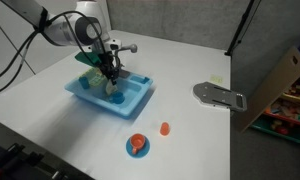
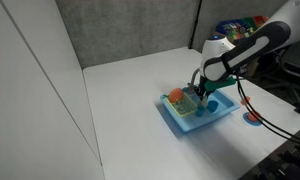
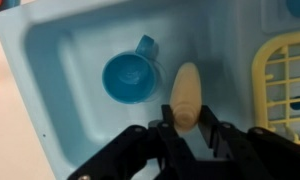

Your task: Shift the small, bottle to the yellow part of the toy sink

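The small bottle [image 3: 187,92], pale and whitish-yellow, points away from the camera over the light blue basin [image 3: 60,50] of the toy sink. My gripper [image 3: 188,125] is shut on its near end, with a finger against each side. The yellow part of the toy sink [image 3: 282,70] is the rack at the right edge of the wrist view, just beside the bottle. In both exterior views the gripper [image 1: 112,86] [image 2: 202,96] reaches down into the sink [image 1: 140,102] [image 2: 180,122], and the bottle can be made out at its fingertips.
A blue toy cup [image 3: 128,78] lies in the basin left of the bottle. On the white table are a small orange round item [image 1: 165,128], a flat blue round piece [image 1: 138,146] and a grey flat object [image 1: 220,96]. A toy storage rack [image 1: 282,82] stands beyond the table edge.
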Tool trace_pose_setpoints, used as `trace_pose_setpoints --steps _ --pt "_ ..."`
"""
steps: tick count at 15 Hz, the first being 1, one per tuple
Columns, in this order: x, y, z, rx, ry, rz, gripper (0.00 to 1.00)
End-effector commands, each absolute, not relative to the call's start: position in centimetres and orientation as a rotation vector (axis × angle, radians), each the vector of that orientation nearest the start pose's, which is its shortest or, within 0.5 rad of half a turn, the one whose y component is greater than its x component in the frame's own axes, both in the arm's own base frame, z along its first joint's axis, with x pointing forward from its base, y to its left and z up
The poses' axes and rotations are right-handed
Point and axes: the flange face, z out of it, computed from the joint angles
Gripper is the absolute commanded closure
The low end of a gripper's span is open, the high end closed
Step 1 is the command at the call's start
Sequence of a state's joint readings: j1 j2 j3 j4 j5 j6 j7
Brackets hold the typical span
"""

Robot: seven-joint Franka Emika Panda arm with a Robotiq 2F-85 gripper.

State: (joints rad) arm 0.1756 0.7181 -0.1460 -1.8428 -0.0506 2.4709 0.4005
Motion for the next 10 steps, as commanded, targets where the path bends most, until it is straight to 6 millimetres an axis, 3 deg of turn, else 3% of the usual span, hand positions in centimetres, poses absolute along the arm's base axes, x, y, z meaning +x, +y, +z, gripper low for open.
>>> trace_pose_setpoints --steps 1,10 --pt "62.9 2.5 16.3 -3.268 0.545 0.115 0.90" --pt "62.6 2.7 24.4 -3.278 0.672 0.216 0.90"
